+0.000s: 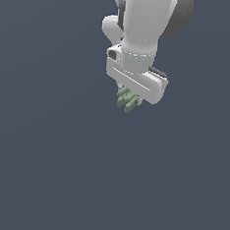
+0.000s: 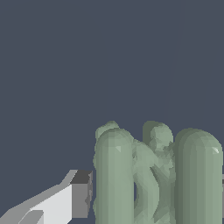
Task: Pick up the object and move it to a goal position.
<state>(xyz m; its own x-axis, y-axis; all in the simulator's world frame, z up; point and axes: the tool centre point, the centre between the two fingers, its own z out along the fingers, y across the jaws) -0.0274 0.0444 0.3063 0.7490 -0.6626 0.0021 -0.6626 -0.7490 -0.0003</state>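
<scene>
Uniform dark slate-blue background fills both views. White arm descends from the exterior view's top; claw [image 1: 129, 94] closed on the object [image 1: 126, 99], whose sage-green bars protrude below the claw body. Wrist view: one grey-tipped finger [image 2: 81, 194] touching the object's outer bar; opposite finger apparently hidden, so contact there is unclear.

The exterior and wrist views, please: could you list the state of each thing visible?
gripper: pointing down, shut on the object.
object: sage-green ridged piece, held between the fingers, sticking out below the gripper.
</scene>
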